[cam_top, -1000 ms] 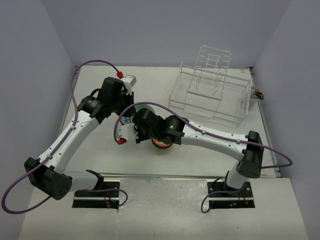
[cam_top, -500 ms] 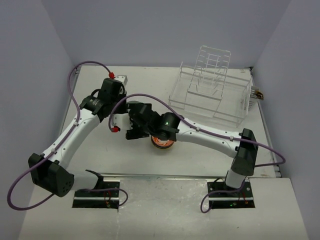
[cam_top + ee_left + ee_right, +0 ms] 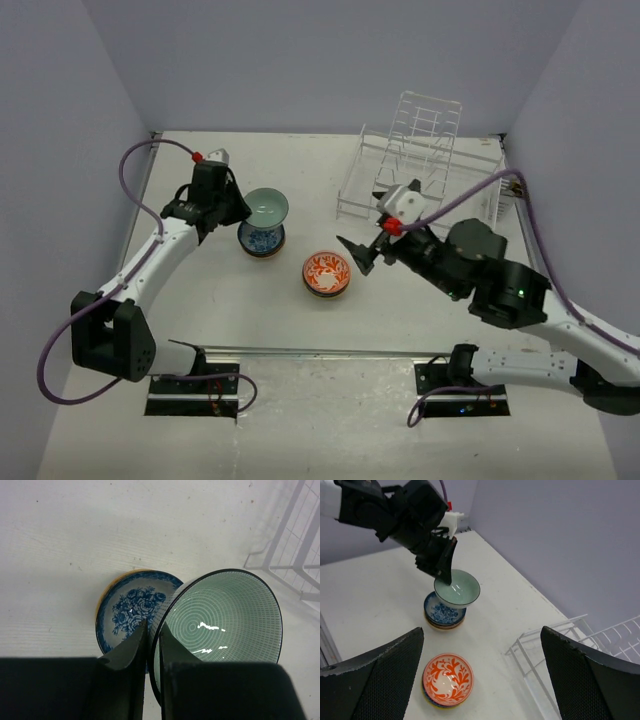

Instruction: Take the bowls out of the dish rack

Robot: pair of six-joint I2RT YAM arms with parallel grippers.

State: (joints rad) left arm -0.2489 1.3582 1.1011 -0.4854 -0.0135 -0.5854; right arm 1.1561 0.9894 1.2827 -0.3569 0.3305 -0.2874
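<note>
My left gripper (image 3: 240,204) (image 3: 152,628) is shut on the rim of a pale green bowl (image 3: 266,208) (image 3: 225,620), one finger inside it and one outside. The bowl hangs tilted just above a blue flowered bowl (image 3: 261,241) (image 3: 131,608) that sits on the table. An orange patterned bowl (image 3: 327,273) (image 3: 447,679) stands alone near the middle. My right gripper (image 3: 368,226) (image 3: 481,630) is open and empty, raised to the right of the orange bowl. The dish rack (image 3: 420,176) (image 3: 570,645) stands at the back right, and I see no bowl in it.
Grey walls close the table (image 3: 200,290) in at the back and on both sides. In the right wrist view the left gripper (image 3: 443,566) pinches the green bowl (image 3: 457,589) over the blue bowl (image 3: 442,614). A rack corner (image 3: 295,555) shows at the left wrist view's right edge.
My right gripper has opened, left the green bowl to the left gripper and drawn back to the right towards the rack. The left arm has shifted a little to the left.
</note>
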